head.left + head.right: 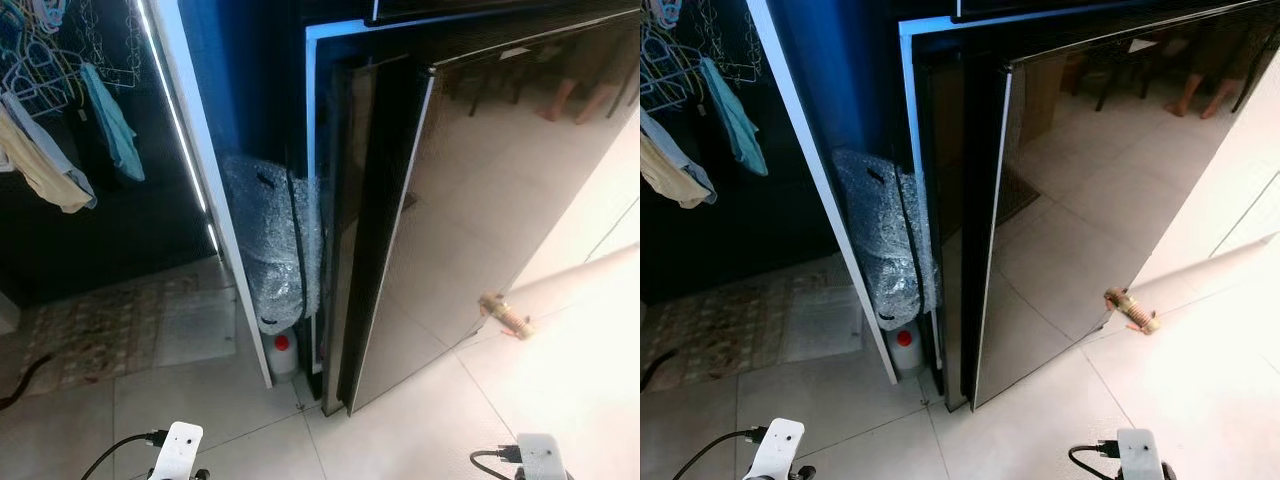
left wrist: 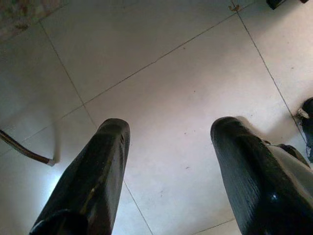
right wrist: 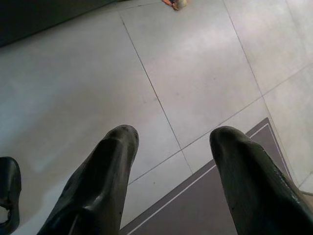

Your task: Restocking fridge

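Fridge (image 1: 480, 200) one, door dark; two tools, left (image 2: 168, 147) and right (image 3: 173, 152), both spread, empty

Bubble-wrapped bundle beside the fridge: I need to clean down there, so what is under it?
Under the bubble-wrapped bundle stands a small white bottle with a red cap on the tiled floor. The wrap covers whatever is inside the bundle, and the gap behind is too dark to tell.

Pale glossy floor tiles (image 1: 560, 400) fill the lower frame, brightly lit at right. At lower left lies a patterned mat (image 1: 110, 330). Clothes on hangers (image 1: 60, 120) hang in the dark upper left corner. A white-edged panel (image 1: 200, 180) slants down the middle, with a bubble-wrapped bundle (image 1: 265, 250) and a red-capped bottle (image 1: 283, 355) behind it. A small toy (image 1: 505, 315) lies at right.
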Motion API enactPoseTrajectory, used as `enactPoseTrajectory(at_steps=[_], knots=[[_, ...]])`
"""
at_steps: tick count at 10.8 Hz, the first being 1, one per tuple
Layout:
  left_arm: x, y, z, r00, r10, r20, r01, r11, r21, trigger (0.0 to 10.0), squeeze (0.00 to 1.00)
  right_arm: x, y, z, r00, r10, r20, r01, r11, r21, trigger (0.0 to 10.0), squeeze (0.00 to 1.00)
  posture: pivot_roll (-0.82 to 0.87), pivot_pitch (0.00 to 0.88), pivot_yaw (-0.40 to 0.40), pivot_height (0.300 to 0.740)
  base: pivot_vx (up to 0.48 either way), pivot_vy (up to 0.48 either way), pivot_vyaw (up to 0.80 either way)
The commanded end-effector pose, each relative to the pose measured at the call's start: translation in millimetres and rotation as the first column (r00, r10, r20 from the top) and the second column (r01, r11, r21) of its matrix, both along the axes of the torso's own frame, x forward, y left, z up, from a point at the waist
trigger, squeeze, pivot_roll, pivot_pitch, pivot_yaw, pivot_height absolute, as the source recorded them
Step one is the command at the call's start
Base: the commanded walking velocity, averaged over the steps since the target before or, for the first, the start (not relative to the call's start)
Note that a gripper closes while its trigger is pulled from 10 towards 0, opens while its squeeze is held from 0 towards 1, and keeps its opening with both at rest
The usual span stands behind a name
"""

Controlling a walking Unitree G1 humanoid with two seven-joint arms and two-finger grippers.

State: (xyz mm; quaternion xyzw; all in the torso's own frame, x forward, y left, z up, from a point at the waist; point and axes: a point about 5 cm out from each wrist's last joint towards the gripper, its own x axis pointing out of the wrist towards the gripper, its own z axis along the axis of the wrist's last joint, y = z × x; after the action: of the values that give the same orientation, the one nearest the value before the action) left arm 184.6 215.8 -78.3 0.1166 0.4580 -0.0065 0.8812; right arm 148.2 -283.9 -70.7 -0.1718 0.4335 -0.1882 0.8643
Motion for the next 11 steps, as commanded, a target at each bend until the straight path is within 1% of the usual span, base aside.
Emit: enactPoseTrajectory(at_steps=[1,11], knots=[[-4.1,1.5,-1.9,1.000,-0.015,-0.022,0.016,1.000,0.010,10.0,0.00,-2.4,-2.6,0.1,1.000,-0.010,0.001,0.010,1.000,-0.001,10.0,0.00,-0.18,0.000,0.025,0.740,0.000,0.000,0.00],[-4.1,1.5,-1.9,1.000,-0.015,-0.022,0.016,1.000,0.010,10.0,0.00,-2.4,-2.6,0.1,1.000,-0.010,0.001,0.010,1.000,-0.001,10.0,0.00,-0.18,0.000,0.025,0.740,0.000,0.000,0.00]])
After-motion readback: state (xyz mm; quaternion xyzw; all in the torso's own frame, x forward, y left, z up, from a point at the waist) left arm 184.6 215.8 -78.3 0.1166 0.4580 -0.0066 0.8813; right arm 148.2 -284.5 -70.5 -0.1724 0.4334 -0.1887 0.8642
